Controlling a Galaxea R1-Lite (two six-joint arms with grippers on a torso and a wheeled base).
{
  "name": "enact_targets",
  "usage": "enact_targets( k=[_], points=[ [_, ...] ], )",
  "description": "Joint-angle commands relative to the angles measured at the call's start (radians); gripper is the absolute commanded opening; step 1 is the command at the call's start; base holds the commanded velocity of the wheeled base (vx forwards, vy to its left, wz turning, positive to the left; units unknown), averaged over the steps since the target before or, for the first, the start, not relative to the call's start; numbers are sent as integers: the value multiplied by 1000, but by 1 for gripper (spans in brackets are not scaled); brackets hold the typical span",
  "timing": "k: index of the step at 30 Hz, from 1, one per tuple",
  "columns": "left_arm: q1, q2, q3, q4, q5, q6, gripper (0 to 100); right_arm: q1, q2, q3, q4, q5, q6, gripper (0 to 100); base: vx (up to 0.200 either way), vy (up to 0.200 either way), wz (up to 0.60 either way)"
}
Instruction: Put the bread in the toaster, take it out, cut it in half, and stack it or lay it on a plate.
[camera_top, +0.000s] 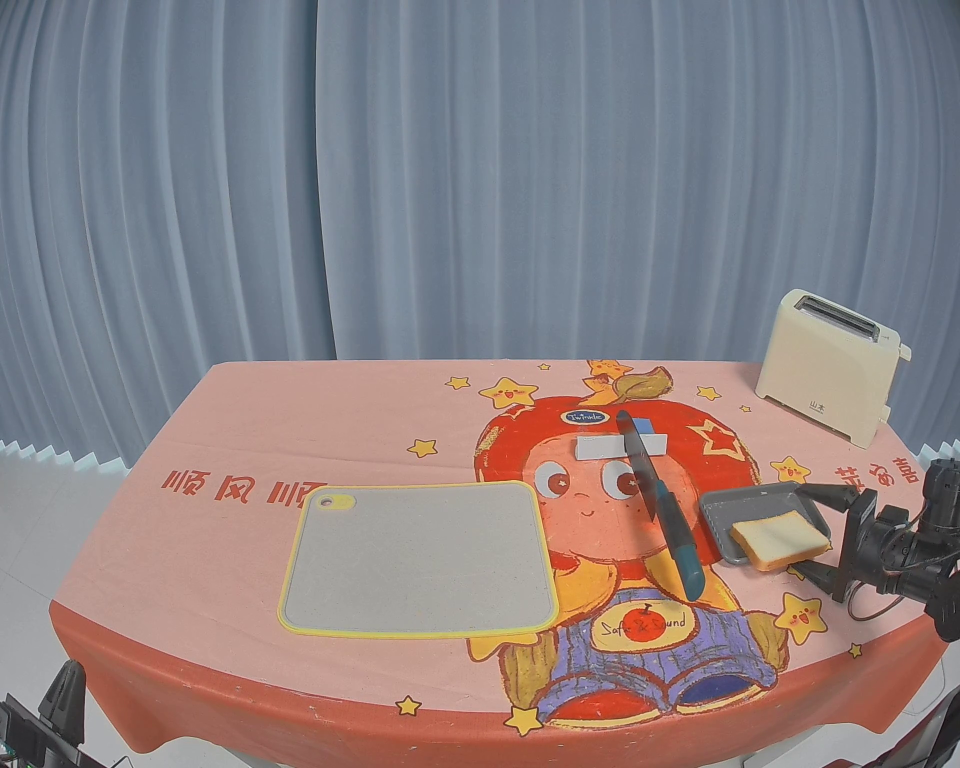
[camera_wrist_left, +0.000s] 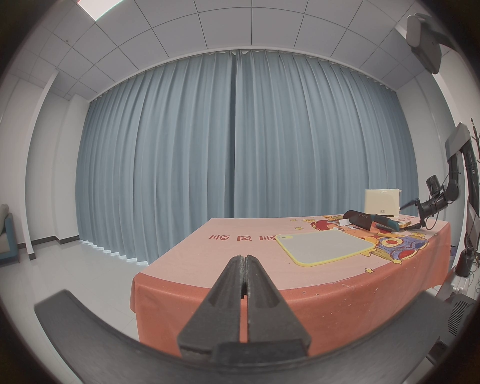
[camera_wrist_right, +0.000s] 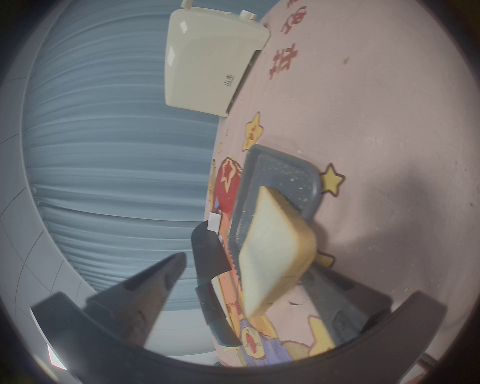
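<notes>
A slice of bread (camera_top: 779, 538) lies on the small grey plate (camera_top: 745, 497) at the table's right, overhanging the plate's near rim. My right gripper (camera_top: 800, 530) is open at table level, one finger on each side of the slice's right end. From the right wrist, the bread (camera_wrist_right: 276, 249) sits between the fingers (camera_wrist_right: 150, 290). The cream toaster (camera_top: 832, 364) stands at the back right, slots empty. A blue-handled knife (camera_top: 661, 500) lies left of the plate. My left gripper (camera_wrist_left: 245, 285) is shut, low off the table's front-left corner.
A grey cutting board with a yellow rim (camera_top: 418, 558) lies front and centre on the pink printed tablecloth. The knife's blade rests on a small white block (camera_top: 603, 446). Blue curtains hang behind the table.
</notes>
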Motion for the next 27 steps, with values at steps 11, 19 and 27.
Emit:
enact_targets(
  k=[11,19,27],
  points=[
    [0,-16,18,0,0,1,0,8,70,36,0,1,-9,0,0,0,0],
    [0,-16,18,0,0,-1,0,12,46,34,0,1,-6,0,0,0,0],
    [0,-16,18,0,0,1,0,14,-32,30,0,3,-2,0,0,0,0]
  ],
)
